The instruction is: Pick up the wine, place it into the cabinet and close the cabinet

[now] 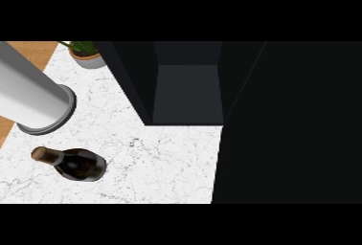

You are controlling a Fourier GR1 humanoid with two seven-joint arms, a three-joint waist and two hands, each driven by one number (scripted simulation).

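1. Wine bottle (74, 164) stands on the white marbled counter (163, 162), lower left of the head view. Dark glass, brownish capped neck (41, 154) pointing up-left. We read it as upright and foreshortened, though we cannot rule out a lean.
2. Cabinet (187, 93) lies up and to the right of the bottle, well apart from it. Its compartment is open and dark inside, and we see nothing in it. A broad dark panel (290, 124) fills the right side. We take it for the door or a side wall and cannot tell which.
3. Neither hand shows, so we cannot tell how the fingers are set. A grey cylinder (28, 91) slants in from the upper left and ends in a ringed rim just above the bottle, not touching it. No fingers are visible on it.
4. Handling, our judgement: glass, so rigid, smooth and likely slippery, and breakable if knocked over or struck on the cabinet edge. If full it will be heavy, with the weight low in the body.
5. Where to hold: curl round the wide body at about mid-height, not the thin neck, so it stays vertical on the carry.
6. Potted plant (86, 51) sits at the far counter corner, out of the likely path.
7. Task not yet started: bottle untouched, cabinet open.
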